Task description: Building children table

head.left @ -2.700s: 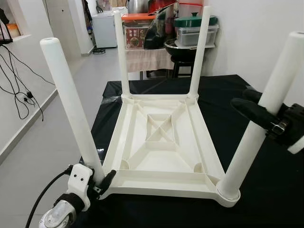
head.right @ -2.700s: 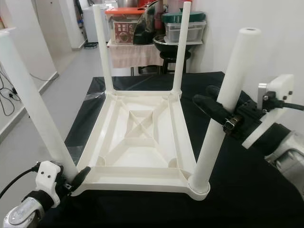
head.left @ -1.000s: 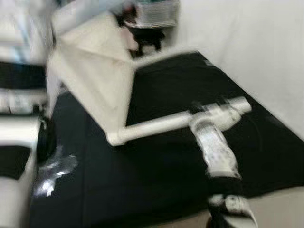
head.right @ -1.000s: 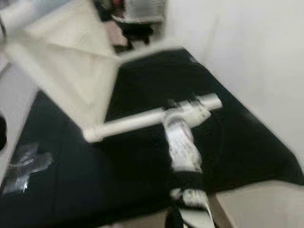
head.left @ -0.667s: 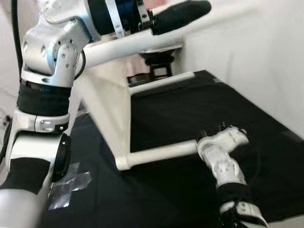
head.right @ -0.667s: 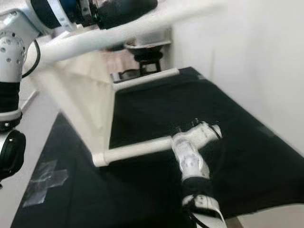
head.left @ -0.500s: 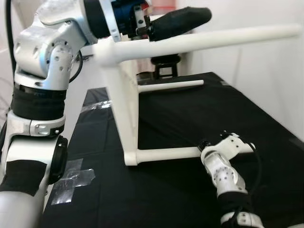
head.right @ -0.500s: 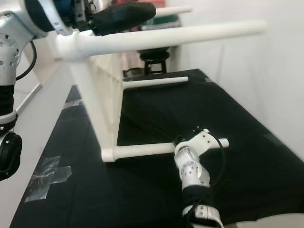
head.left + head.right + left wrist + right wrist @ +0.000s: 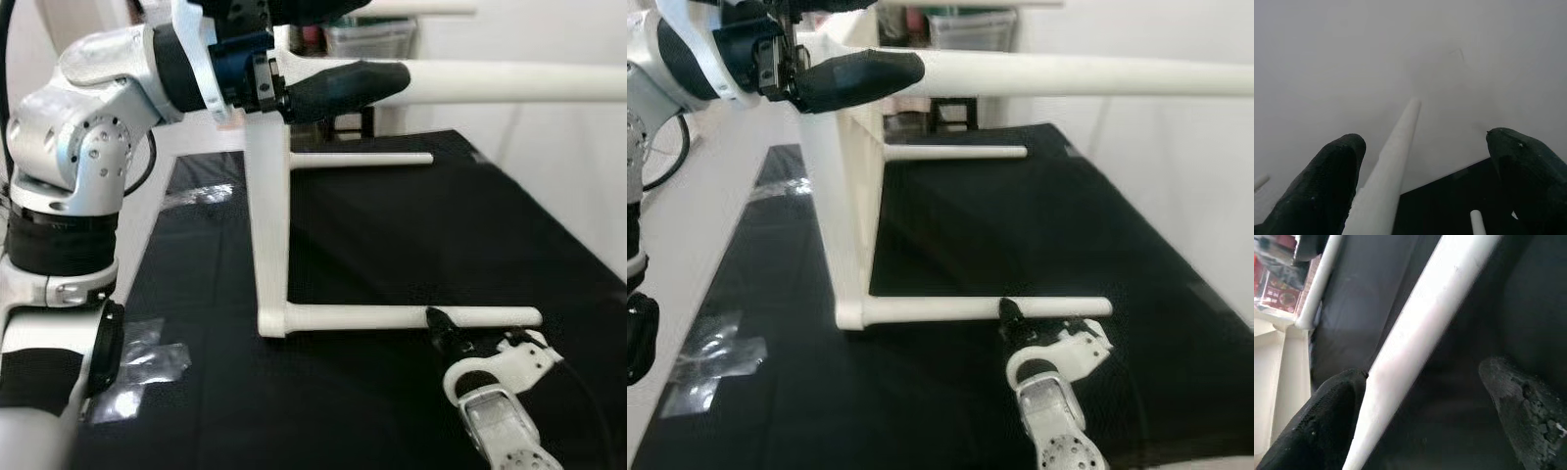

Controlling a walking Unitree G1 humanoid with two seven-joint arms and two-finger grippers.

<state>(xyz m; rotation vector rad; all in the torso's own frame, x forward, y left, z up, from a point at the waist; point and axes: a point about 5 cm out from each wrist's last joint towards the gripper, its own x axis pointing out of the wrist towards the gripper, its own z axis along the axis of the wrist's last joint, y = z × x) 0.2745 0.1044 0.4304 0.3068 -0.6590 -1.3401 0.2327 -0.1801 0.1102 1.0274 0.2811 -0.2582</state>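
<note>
the white plastic children's table (image 9: 267,211) stood tipped on its side on the black-covered desk (image 9: 411,235), legs pointing to 3 o'clock, with the left hand (image 9: 333,83) spread open around an upper leg (image 9: 509,81) and the right hand (image 9: 1415,416) open beside a lower leg (image 9: 392,316).
</note>
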